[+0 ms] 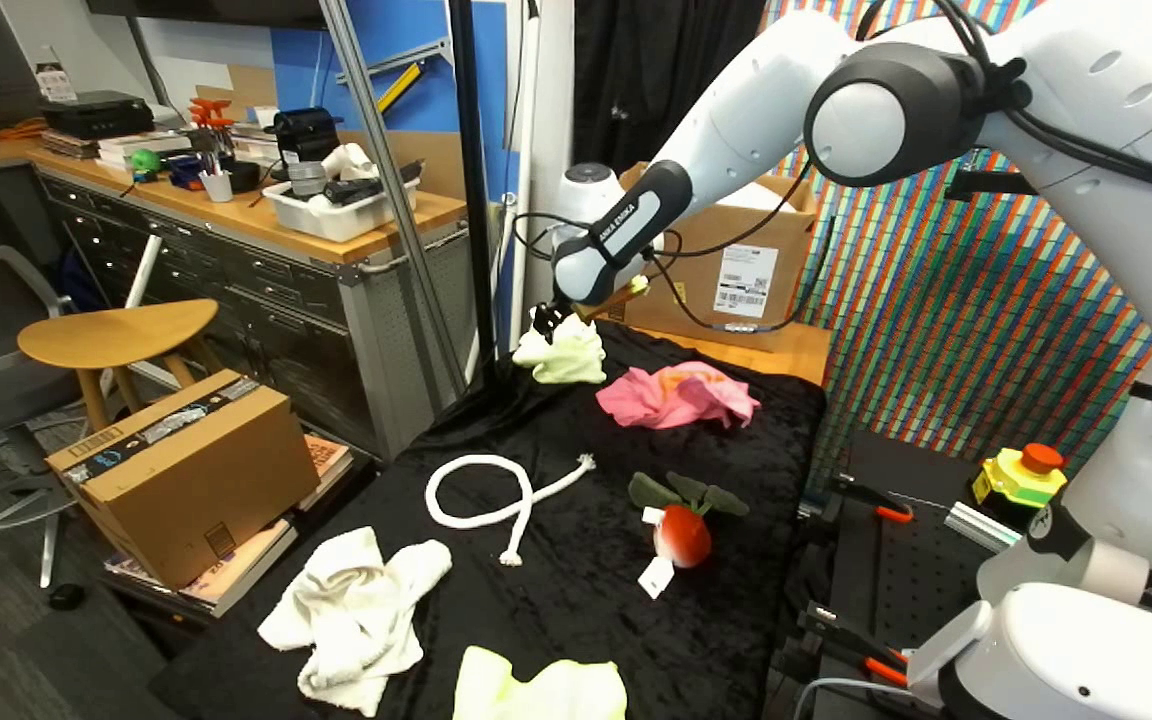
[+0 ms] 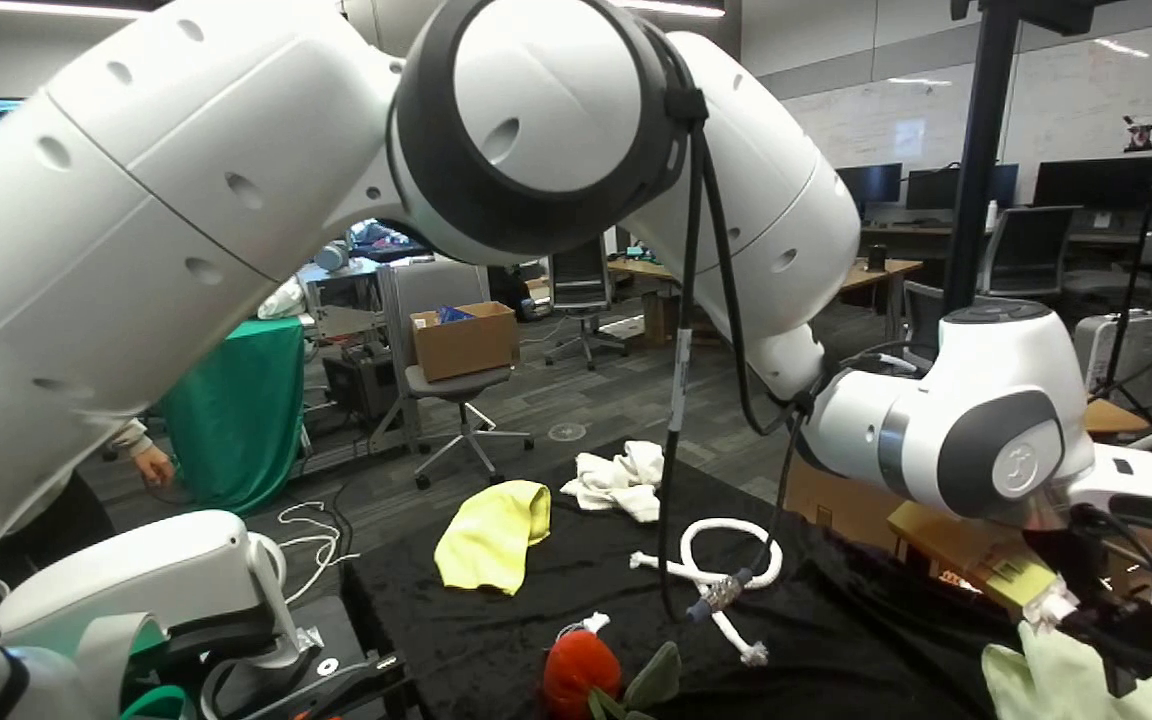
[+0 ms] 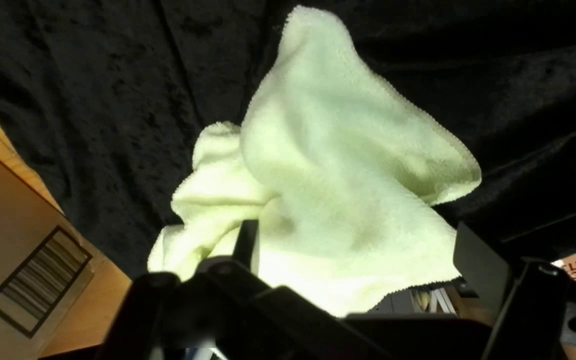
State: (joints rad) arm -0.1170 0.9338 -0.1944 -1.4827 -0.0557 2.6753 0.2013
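A big white robot arm [image 1: 736,110] reaches out over a black-covered table [image 1: 596,580]. Past the far end, on light wood [image 1: 806,355], stands a large brown box [image 1: 701,280] with a white label [image 1: 746,280] on it. A crumpled white cloth [image 1: 356,620] lies toward the other end, and a bright yellow cloth [image 2: 491,540] lies close by. A pink cloth [image 1: 676,395] with an orange patch sits in a heap near the box. Next to it, at the far edge, is the pale green cloth [image 3: 338,165], all bunched up, with one floppy corner sticking out. A white rope [image 1: 471,521] makes a loop in the middle of the table, crossing over itself, and its two ends look fuzzy. The black gripper [image 3: 355,227] is just over the pale green cloth. Its two fingers [image 3: 480,272] are spread wide, with some of the cloth showing between them; I cannot tell if they touch it. A round red toy [image 1: 684,538], pale on one side, with green leaves [image 1: 691,493], lies near the rope, and little white tags [image 1: 656,577] stick out from it.
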